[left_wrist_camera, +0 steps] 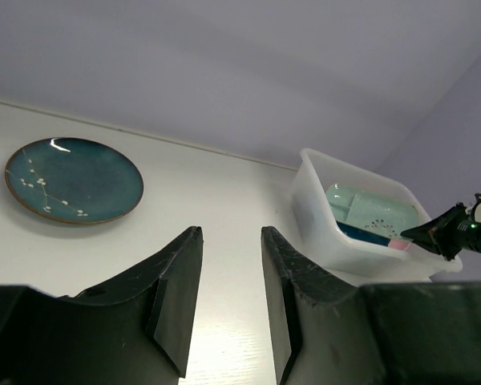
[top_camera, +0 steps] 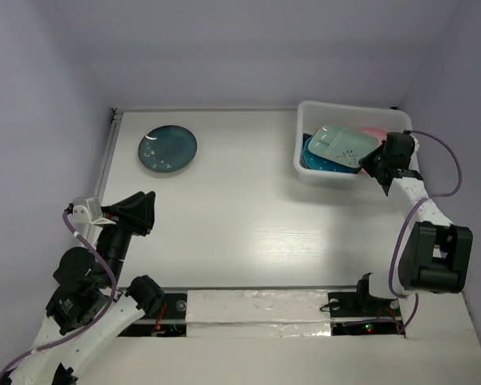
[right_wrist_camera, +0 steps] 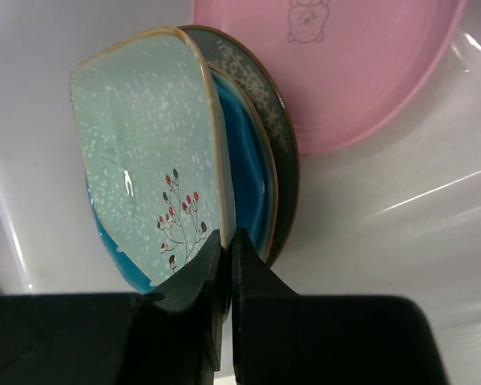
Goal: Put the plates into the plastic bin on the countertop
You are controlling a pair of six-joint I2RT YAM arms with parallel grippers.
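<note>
- Right claw point(right_wrist_camera: 227, 241) is inside the bin point(top_camera: 299, 148), its fingers pinched together on the rim of the mint plate point(right_wrist_camera: 144, 152).
- The mint plate is inside the bin, tilted and leaning on the blue plate point(right_wrist_camera: 240, 160). The grey plate point(right_wrist_camera: 276, 136) is behind that, and the pink plate point(right_wrist_camera: 345, 64) lies toward the bin's far side.
- The teal plate point(top_camera: 167, 149) lies flat on the desk point(top_camera: 240, 216), well left of the bin. We cannot make out a sixth plate.
- Left claw point(left_wrist_camera: 230, 237) has its jaws apart and holds nothing. It hangs over the desk far left of the bin, nearer than the teal plate.
- Risk 1: letting go while the mint plate is this tilted. It could slide down the blue plate and knock glaze on glaze, or tip against the bin wall.
- Risk 2: lifting out before the fingers part fully. The rim could catch, and the plate would come up with the claw or flip over the bin's edge.
- Risk 3: the bin looks light. A sideways pull from the right arm could shove it along the desk.
- Risk 4: the teal plate sits flat with a low rim. A shallow grasp by the left claw could slip or push it away from the bin.
- Risk 5: the arms could collide if the left one arrives at the bin while the right is inside it.
</note>
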